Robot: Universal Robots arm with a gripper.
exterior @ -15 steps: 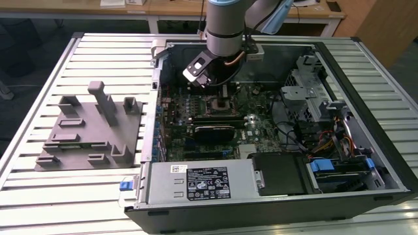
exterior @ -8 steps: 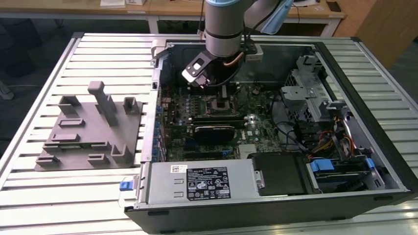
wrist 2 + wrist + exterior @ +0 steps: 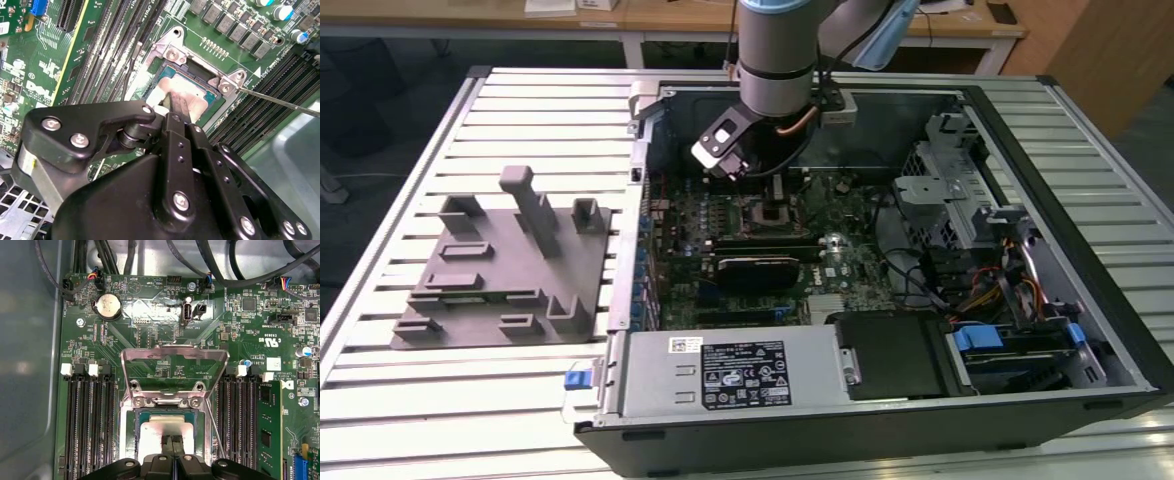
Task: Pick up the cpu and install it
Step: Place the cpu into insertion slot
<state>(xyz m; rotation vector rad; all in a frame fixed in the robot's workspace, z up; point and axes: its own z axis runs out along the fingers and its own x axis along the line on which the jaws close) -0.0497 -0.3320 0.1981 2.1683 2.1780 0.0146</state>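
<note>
The cpu (image 3: 150, 432) is a silvery square chip with a greenish rim, lying inside the open socket frame on the green motherboard (image 3: 150, 330); the second wrist view shows the cpu (image 3: 195, 95) from another side. My gripper (image 3: 173, 441) hangs straight over the chip's middle, its two thin black fingers pressed together. Their tips (image 3: 176, 100) sit at or just above the metal top; contact cannot be told. In the exterior view the gripper (image 3: 765, 188) reaches down into the open computer case, right above the socket (image 3: 767, 212).
The socket's metal load plate (image 3: 175, 365) stands flipped open beside the socket, and its thin lever rod (image 3: 280, 100) sticks out sideways. Memory slots (image 3: 90, 425) flank the socket. A grey fixture plate (image 3: 507, 265) with blocks lies at the exterior view's left of the case wall (image 3: 634, 200).
</note>
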